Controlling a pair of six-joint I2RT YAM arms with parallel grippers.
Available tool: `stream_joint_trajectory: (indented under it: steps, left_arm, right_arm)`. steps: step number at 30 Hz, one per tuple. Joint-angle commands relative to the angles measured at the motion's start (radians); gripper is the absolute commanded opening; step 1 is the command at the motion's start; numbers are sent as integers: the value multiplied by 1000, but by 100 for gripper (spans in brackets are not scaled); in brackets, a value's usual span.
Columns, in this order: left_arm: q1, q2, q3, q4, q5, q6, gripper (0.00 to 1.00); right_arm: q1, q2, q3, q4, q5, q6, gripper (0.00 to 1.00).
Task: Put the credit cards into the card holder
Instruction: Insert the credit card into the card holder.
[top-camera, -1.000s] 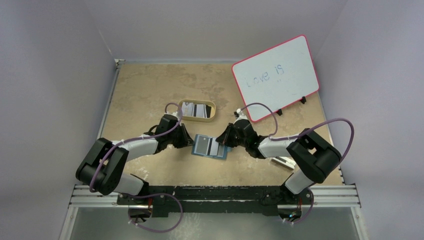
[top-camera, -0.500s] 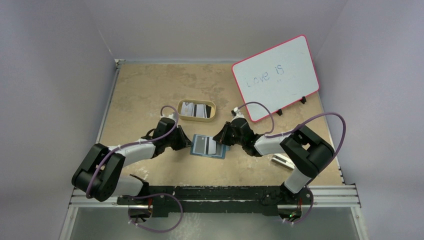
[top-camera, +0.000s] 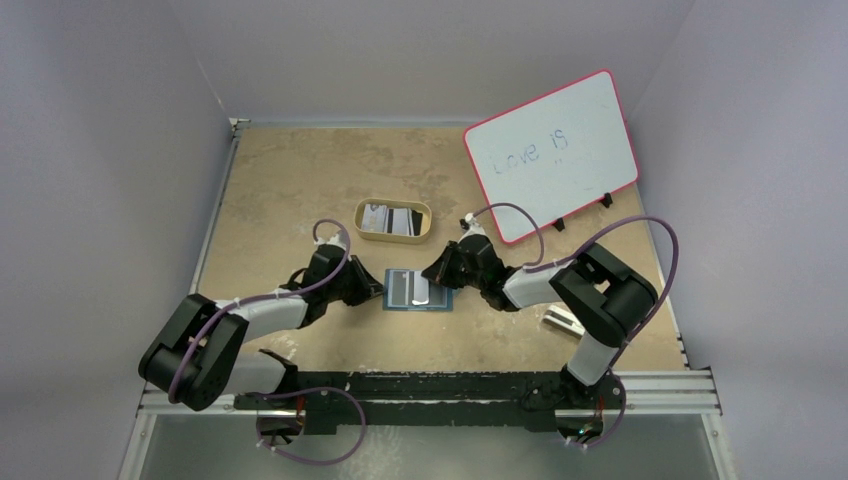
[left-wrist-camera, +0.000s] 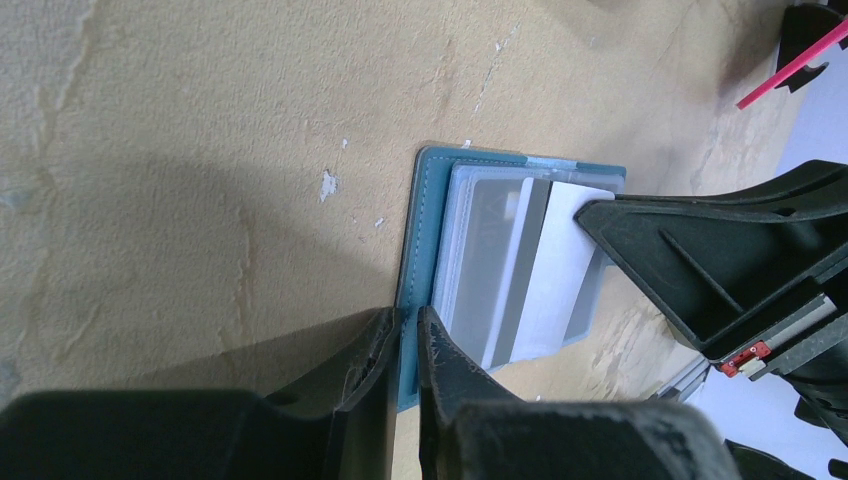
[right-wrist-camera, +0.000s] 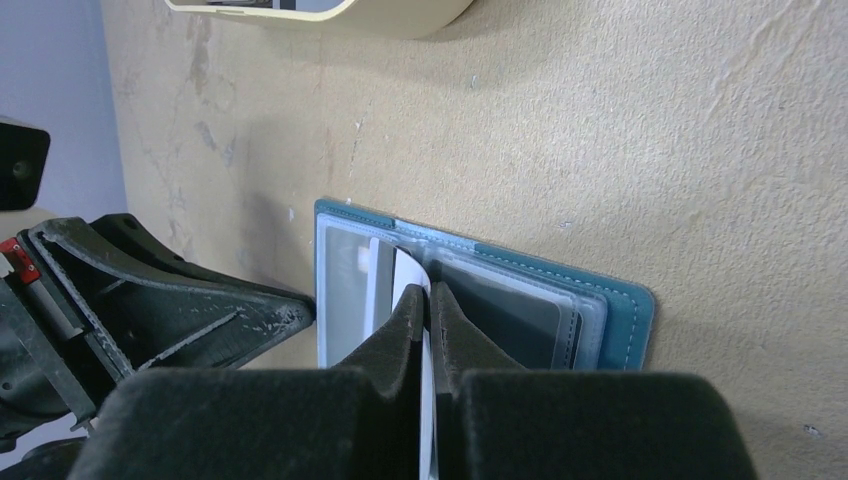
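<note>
Teal wallet (top-camera: 420, 290) lying open on the desk (top-camera: 300, 180)
The left pincer (left-wrist-camera: 405, 330) clamps its stitched edge; the right pincer (right-wrist-camera: 428, 300) pinches a white card (left-wrist-camera: 560, 260) at the clear sleeves (right-wrist-camera: 510, 310).

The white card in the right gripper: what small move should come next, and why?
Probably the right gripper should slide the white card a little toward the left gripper: the card seems only partly under a clear sleeve of the card holder, whose edge the left gripper pinches.

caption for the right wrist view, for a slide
Right claw pinches a pale card at the open teal card holder, with the left claw at its far edge.
</note>
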Motion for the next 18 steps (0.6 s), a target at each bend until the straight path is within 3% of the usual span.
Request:
stream_joint_trajectory:
  steps: [1,3,8,10,18]
  left_arm:
    - [-27,15,-32,-12,4,-29,11]
    - [-28,20,-33,-6,4,-33,11]
    - [-28,9,-38,-10,-11,-33,10]
    - [-28,13,-35,-3,-9,-35,10]
    - [-30,18,-27,-2,-1,-29,10]
  right_arm:
    - [13,21,5,-20,33,-4,0]
    - [14,29,16,-33,17,-9,0]
    - [14,-64,78,-287,41,-63,29]
    - [13,-106,103,-359,59,-93,35]
    - [15,-96,129,-404,66,-133,48]
